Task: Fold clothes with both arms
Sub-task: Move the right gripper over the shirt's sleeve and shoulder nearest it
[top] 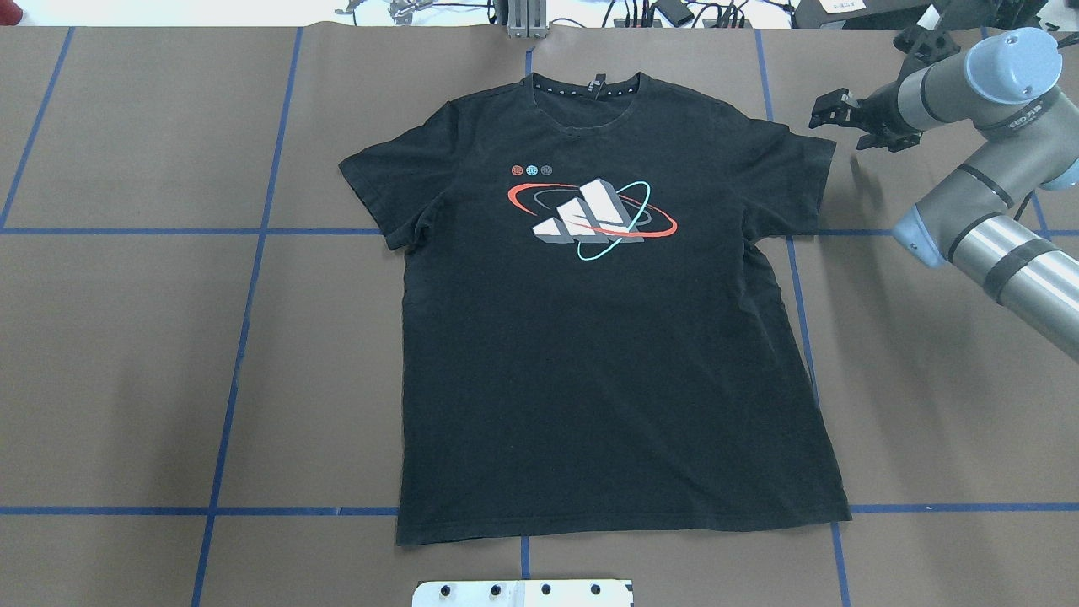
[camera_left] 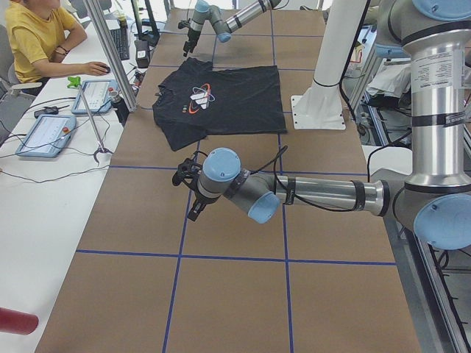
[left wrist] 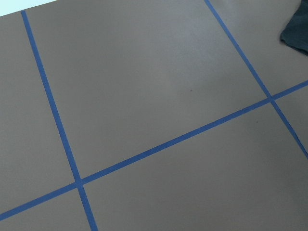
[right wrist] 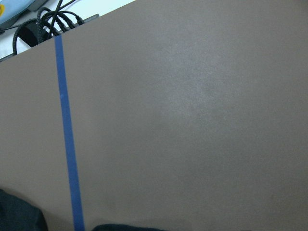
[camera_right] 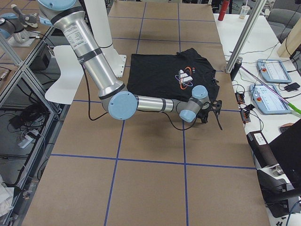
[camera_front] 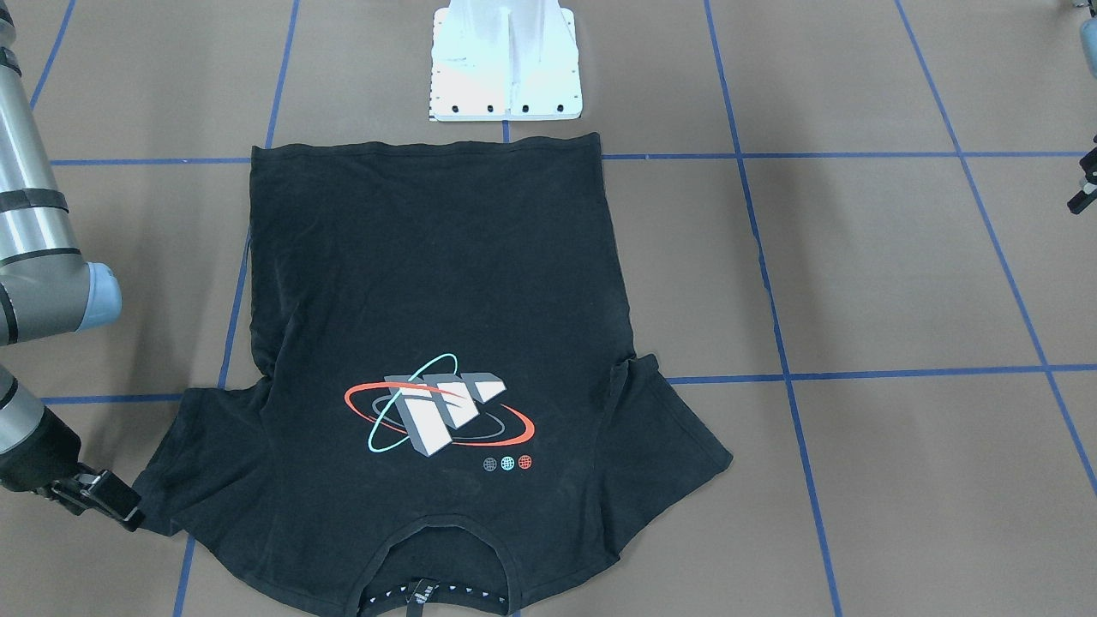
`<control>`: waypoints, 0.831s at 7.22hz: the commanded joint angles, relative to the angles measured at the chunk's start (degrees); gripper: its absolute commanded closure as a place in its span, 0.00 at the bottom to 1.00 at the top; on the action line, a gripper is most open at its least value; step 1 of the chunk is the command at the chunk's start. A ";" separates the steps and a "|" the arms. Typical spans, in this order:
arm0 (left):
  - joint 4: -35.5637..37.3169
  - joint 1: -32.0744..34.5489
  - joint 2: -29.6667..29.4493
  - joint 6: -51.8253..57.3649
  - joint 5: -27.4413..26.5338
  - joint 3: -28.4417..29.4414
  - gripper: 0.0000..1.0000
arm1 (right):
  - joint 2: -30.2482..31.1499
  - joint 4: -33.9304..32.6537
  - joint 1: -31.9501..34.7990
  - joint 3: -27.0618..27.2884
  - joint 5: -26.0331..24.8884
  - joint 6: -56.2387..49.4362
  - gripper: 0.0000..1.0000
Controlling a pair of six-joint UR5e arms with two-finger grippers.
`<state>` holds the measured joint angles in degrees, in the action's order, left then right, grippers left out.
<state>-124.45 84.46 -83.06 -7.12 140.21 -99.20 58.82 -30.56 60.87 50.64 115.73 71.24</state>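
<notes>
**Black T-shirt lies flat between two arms**

The T-shirt (top: 607,354) lies spread, logo up, on the brown surface (top: 169,337). Bare paper lies open beyond both sleeves, and the hem is near the white base (camera_front: 506,60). The right end effector (top: 830,110) hangs just beside one sleeve edge. It is wide open. The left end effector (camera_front: 1084,184) sits well apart from the T-shirt, its grip unclear.

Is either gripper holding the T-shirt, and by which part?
Nothing is held: the T-shirt lies flat, the right gripper beside its sleeve, the left gripper far off.
</notes>
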 commanded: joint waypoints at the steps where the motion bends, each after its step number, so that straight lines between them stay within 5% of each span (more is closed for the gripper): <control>1: 0.00 0.00 0.00 0.00 0.07 -0.29 0.00 | -0.72 0.07 -0.22 -1.41 0.11 0.21 0.15; 4: 0.00 0.00 0.00 0.00 0.07 -0.29 0.00 | -0.90 -0.02 -1.10 -2.38 0.02 -0.05 0.20; 5: 0.00 0.00 0.00 0.00 -0.02 -0.29 0.00 | -0.90 -0.02 -1.19 -2.47 0.02 -0.05 0.41; 6: 0.00 0.00 0.00 0.00 -0.02 -0.20 0.00 | -0.90 -0.02 -1.10 -2.47 0.02 0.04 0.88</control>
<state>-124.45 84.46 -83.06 -7.12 140.21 -99.47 57.95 -30.58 59.93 48.25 115.76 71.22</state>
